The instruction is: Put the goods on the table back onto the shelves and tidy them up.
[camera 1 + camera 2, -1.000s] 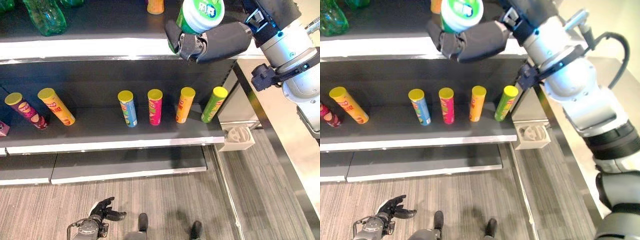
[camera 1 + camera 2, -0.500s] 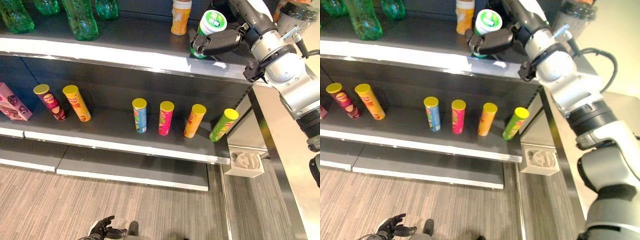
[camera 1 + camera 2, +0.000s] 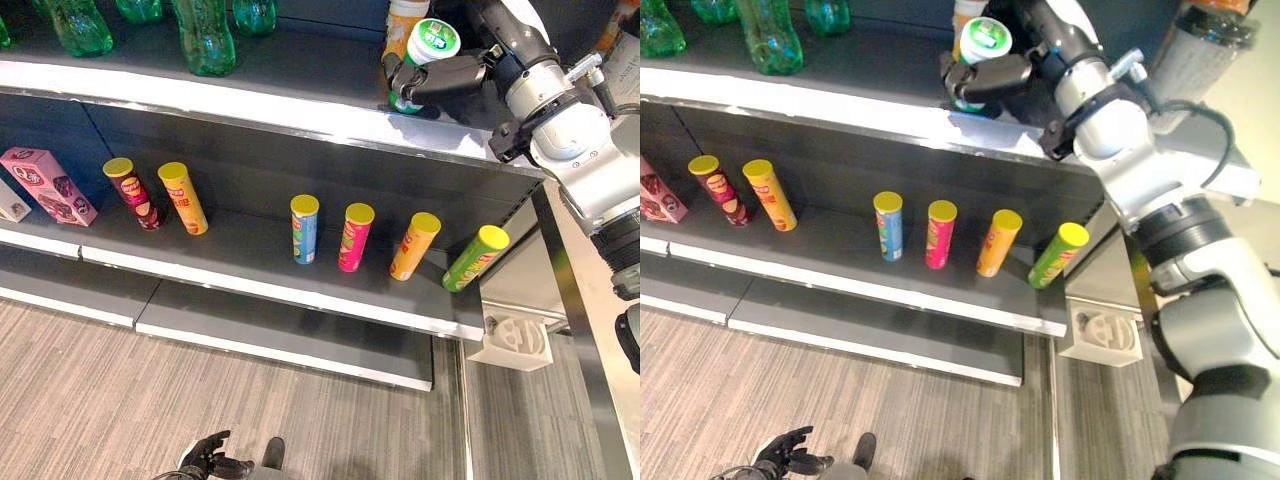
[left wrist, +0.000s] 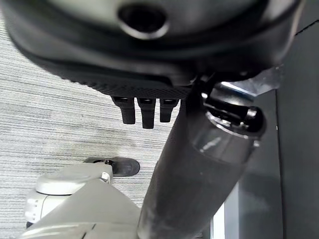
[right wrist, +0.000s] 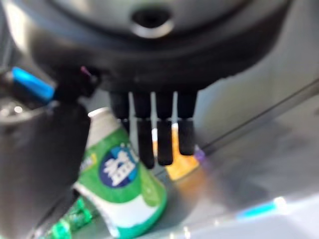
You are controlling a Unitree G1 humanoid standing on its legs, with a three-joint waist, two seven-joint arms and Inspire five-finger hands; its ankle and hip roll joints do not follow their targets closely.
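A green jar with a white lid [image 3: 432, 42] stands tilted on the top shelf [image 3: 300, 110], right beside a yellow-orange bottle [image 3: 405, 18]. My right hand [image 3: 447, 76] reaches in from the right with its fingers and thumb curled round the jar's body; in the right wrist view the jar [image 5: 124, 194] sits between the thumb and the fingers [image 5: 164, 139]. My left hand [image 3: 208, 460] hangs low over the floor, fingers loose and holding nothing.
Several chip cans [image 3: 304, 228] stand in a row on the middle shelf [image 3: 250, 290], the green one [image 3: 476, 258] leaning at the right end. Green bottles [image 3: 205, 35] fill the top shelf's left. A pink box [image 3: 50, 185] lies at the left. A white fixture [image 3: 515, 340] sits by the shelf's right corner.
The view has shifted. My right hand carried the jar from in front of the shelf edge onto the top shelf beside the yellow-orange bottle. The left hand stayed low.
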